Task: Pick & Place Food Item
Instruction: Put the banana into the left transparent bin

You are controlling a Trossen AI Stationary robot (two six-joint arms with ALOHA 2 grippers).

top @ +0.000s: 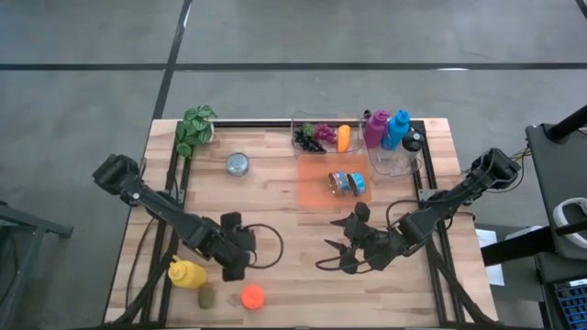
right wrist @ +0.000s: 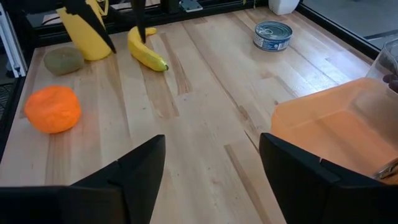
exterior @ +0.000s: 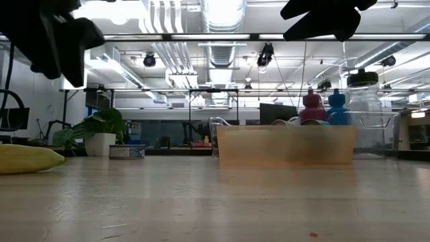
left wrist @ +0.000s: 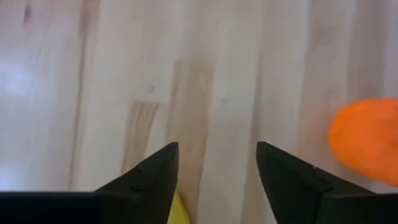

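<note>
Banana (right wrist: 147, 50) lies on the table's (top: 275, 197) near-left corner, right under the left gripper (left wrist: 216, 177), fingers spread, empty. Looks light, soft, bruisable; I'd pinch mid-body. Right gripper (right wrist: 211, 180) waits, fingers released.

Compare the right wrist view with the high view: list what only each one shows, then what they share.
Only the right wrist view shows the banana, lying on the table under the left end effector.

Only the high view shows the plant, the grapes, the purple bottle, the blue bottle and both arms whole.

Both show the orange, the kiwi, the yellow bottle, the tin and the orange bin.
</note>
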